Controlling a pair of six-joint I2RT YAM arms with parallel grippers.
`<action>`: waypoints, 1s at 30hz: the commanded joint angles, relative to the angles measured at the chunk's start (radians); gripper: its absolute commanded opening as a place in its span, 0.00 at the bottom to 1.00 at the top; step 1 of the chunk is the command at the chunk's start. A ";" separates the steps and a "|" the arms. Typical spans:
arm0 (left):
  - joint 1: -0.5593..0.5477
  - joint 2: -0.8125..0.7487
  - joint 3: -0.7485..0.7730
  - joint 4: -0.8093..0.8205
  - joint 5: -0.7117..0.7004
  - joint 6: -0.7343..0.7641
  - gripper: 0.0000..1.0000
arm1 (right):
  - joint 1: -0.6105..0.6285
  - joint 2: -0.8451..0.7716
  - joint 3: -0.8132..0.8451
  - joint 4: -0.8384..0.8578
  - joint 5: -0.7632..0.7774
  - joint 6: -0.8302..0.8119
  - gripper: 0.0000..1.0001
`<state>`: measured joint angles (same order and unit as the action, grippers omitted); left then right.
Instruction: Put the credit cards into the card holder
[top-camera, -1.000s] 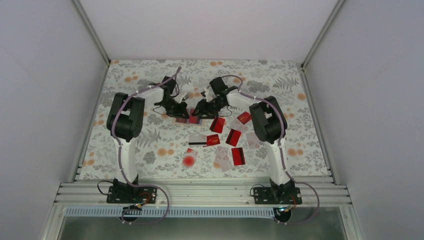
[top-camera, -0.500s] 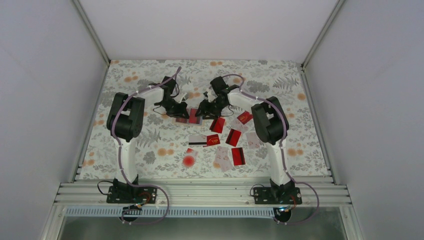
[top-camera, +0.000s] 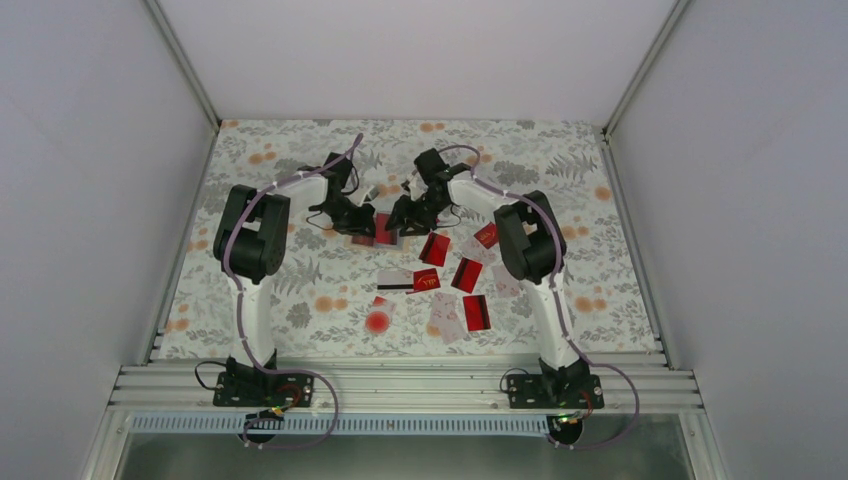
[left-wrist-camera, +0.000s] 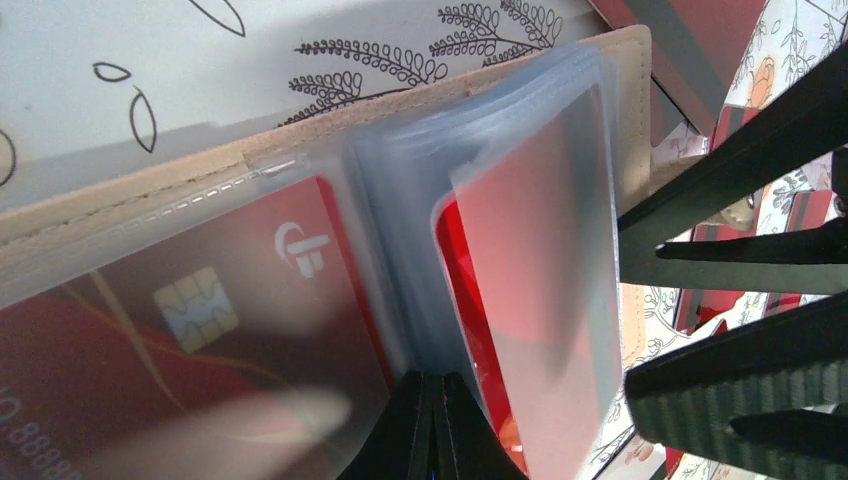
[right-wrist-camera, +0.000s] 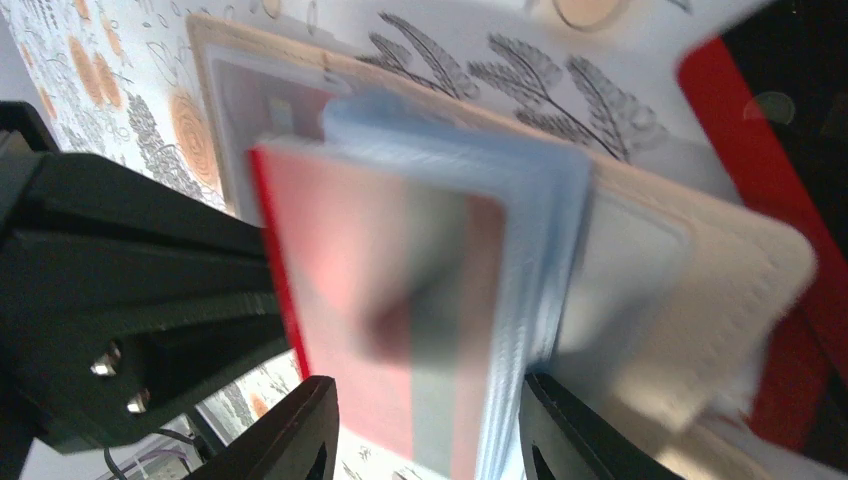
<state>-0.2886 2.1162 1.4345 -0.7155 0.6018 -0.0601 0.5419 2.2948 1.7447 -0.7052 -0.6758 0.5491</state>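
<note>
The tan card holder (top-camera: 386, 233) lies open at the table's far middle, between both grippers. In the left wrist view its tan edge (left-wrist-camera: 150, 185) frames a red chip card (left-wrist-camera: 200, 320) in a clear pocket. A second red card (left-wrist-camera: 470, 290) sits partly in the upright pale-blue sleeves. My left gripper (left-wrist-camera: 432, 385) is shut at the foot of those sleeves. My right gripper (right-wrist-camera: 430, 400) is open, with its fingers on either side of the sleeve stack and the red card (right-wrist-camera: 380, 280). Several loose cards (top-camera: 467, 273) lie nearer the arms.
The white card with a black stripe (top-camera: 395, 280) lies beside a red card (top-camera: 426, 280). Pale cards (top-camera: 446, 315) and a red one (top-camera: 477, 311) lie to the near right. A round red blot (top-camera: 377, 322) is printed on a pale card. White walls enclose the table.
My right arm has swung a little to the left and its gripper is still open at the card holder. The left arm and the loose cards have not moved.
</note>
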 joint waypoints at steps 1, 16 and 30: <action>-0.029 0.050 -0.025 0.013 -0.023 0.017 0.02 | 0.033 0.071 0.080 -0.032 -0.017 -0.016 0.46; -0.040 0.052 -0.016 0.009 -0.029 0.019 0.02 | 0.036 -0.007 0.082 -0.053 -0.033 -0.026 0.44; -0.039 0.057 -0.003 -0.002 -0.036 0.026 0.02 | 0.037 -0.067 0.073 -0.065 0.008 -0.019 0.39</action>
<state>-0.3016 2.1189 1.4368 -0.7113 0.5995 -0.0593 0.5629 2.2814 1.8126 -0.7692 -0.6655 0.5308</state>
